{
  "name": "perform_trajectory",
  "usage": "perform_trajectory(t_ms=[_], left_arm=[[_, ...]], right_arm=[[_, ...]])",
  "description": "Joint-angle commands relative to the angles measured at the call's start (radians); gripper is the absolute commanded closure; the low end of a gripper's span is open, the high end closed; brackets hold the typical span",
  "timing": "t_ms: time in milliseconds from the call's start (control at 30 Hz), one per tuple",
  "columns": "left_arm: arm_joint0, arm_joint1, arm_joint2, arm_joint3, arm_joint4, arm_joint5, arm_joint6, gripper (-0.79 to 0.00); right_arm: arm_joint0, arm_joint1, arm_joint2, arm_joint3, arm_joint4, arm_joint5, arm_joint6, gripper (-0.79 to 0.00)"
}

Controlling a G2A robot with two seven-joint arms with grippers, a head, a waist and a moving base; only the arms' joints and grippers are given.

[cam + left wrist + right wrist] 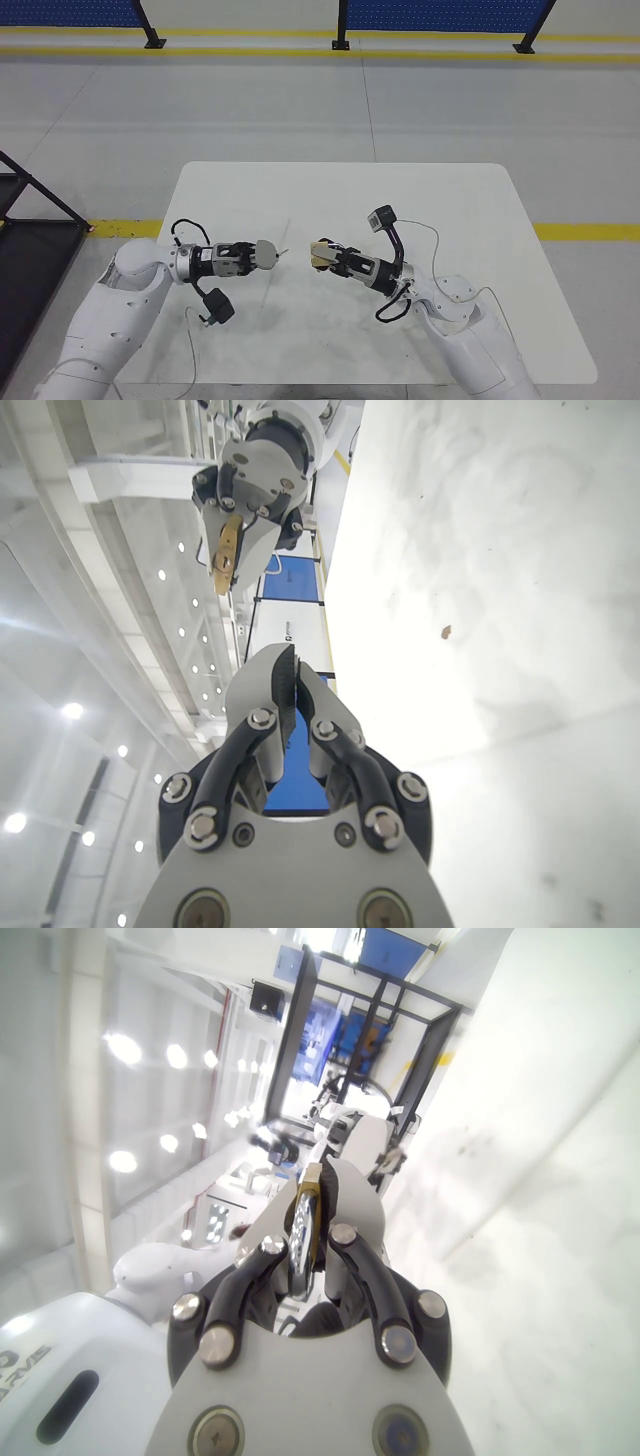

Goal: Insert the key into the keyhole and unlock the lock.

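Working from the lock (224,555) as my reference, I start farthest to its left, off the table's edge, where a black frame (30,195) stands on the floor. Closer in, still left of the lock, I see the left gripper (296,672) held above the white table (450,200). Its ribbed pads (283,680) are pressed together on the key (283,252). From the top view only a thin sliver of the key juts out past the fingertips, aimed at the lock. The key's tip stops short of the lock, and I can see bare table between them, so the two are apart and the key is not in the keyhole (221,562).

The lock itself is a brass padlock, lifted off the table. The narrow face with the keyhole is turned toward the left gripper. The right gripper (315,1183) is clamped on it, one finger on each flat side of the brass body. The silver shackle (299,1258) runs back between the fingers toward the wrist. The right arm reaches in from the lock's right.

In the left wrist view, a small brown speck (446,631) lies on the table near the lock.
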Motion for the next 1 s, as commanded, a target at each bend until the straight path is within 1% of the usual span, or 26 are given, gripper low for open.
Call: perform_trajectory(t_ms=[0,167,267,700,800,833,900,967], left_arm=[[-0.017,0.000,0.002,-0.002,0.017,0.076,0.019,0.000],[-0.050,0.002,0.010,-0.011,0.032,0.149,0.055,0.000],[-0.061,0.004,0.014,-0.009,0.030,0.148,0.062,0.000],[-0.059,0.004,0.015,-0.011,0.030,0.146,0.058,0.000],[-0.074,0.010,0.022,-0.040,0.097,0.143,0.074,0.000],[-0.085,0.013,0.028,-0.053,0.136,0.145,0.106,0.000],[-0.100,0.016,0.028,-0.049,0.141,0.148,0.129,0.000],[-0.119,0.020,0.033,-0.047,0.156,0.163,0.176,0.000]], right_arm=[[0.000,0.000,0.000,0.000,0.000,0.000,0.000,0.000],[0.000,0.000,0.000,0.000,0.000,0.000,0.000,0.000],[0.000,0.000,0.000,0.000,0.000,0.000,0.000,0.000],[0.000,0.000,0.000,0.000,0.000,0.000,0.000,0.000],[0.000,0.000,0.000,0.000,0.000,0.000,0.000,0.000],[0.000,0.000,0.000,0.000,0.000,0.000,0.000,0.000],[0.000,0.000,0.000,0.000,0.000,0.000,0.000,0.000],[0.000,0.000,0.000,0.000,0.000,0.000,0.000,0.000]])
